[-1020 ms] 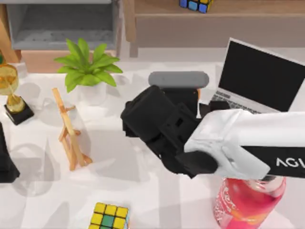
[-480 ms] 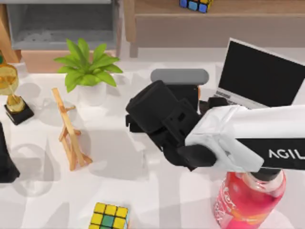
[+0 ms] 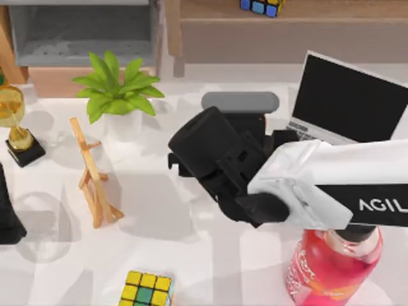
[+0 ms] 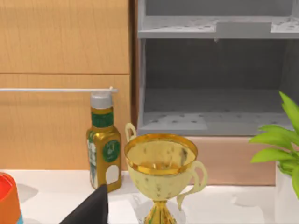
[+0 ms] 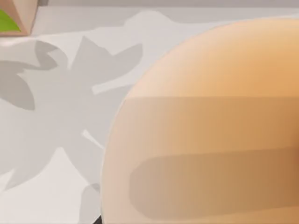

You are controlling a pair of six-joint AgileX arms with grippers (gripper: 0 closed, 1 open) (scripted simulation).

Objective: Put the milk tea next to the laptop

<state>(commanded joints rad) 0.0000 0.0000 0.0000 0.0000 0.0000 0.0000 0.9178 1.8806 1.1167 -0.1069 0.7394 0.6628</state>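
Milk tea [image 5: 210,135] looks peach-orange w/ smooth sides; which way it points can't be told. Right gripper [image 3: 239,137] sits by laptop [image 3: 347,102]; fingers can't be told.

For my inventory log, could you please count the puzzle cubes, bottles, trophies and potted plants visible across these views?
Puzzle cubes: 2, table cube and shelf cube
Bottles: 2, pink-red bottle and gold-green bottle
Trophies: 1, gold trophy
Potted plants: 1, green plant
Total: 6

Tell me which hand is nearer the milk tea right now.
Right. The right hand is up against the milk tea, beside the laptop; the left arm sits at the table's far left edge.
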